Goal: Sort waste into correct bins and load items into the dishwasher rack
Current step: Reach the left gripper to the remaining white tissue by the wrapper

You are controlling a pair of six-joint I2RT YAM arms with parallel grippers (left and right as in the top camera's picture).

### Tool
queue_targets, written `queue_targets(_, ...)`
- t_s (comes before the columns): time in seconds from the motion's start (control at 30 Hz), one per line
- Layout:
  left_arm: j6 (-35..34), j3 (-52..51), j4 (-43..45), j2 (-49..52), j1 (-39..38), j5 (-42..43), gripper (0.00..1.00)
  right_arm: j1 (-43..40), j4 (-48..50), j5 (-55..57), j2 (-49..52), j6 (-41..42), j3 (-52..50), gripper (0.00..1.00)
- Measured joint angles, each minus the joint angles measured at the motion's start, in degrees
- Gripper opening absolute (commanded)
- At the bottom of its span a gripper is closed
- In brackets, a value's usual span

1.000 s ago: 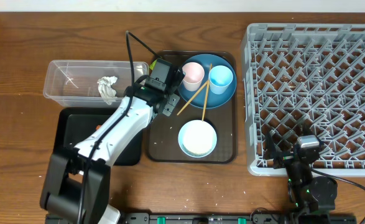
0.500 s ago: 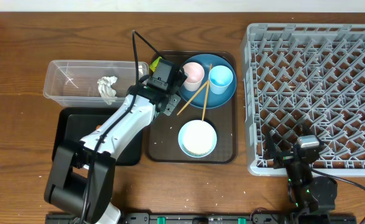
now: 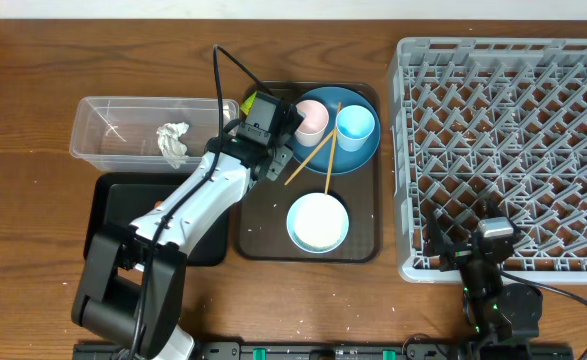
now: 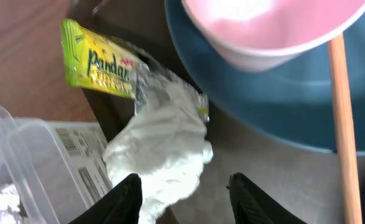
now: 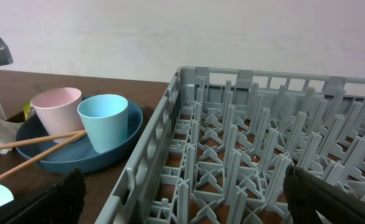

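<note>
Wooden table point(image 3: 33, 60), tray's point(image 3: 263, 225) far-left corner: wrapper point(image 4: 101, 65) lies between tub point(image 4: 20, 155) and plate point(image 4: 263, 106), long axis slanting far-left from the left gripper point(image 4: 185, 199), whose spread, empty fingers hover at a crumpled white tissue beside the wrapper. Right gripper point(image 5: 182, 199), likewise spread and empty, sits well apart by the rack point(image 5: 244, 155).

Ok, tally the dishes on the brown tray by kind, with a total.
blue plate: 1
cups: 2 (pink cup, light-blue cup)
white bowl: 1
chopsticks: 2
Total: 6
</note>
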Motion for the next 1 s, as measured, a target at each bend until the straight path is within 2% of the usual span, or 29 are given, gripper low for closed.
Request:
queue_targets(0.87,2.0,-0.4,5.3,9.2,0.0,-3.5,0.46,0.0,0.0,0.0,0.0,0.0,0.0,0.99)
queue_targets(1.0,2.1,-0.4,5.3,10.0,0.0,-3.9,0.39,0.0,0.0,0.0,0.0,0.0,0.0,0.99)
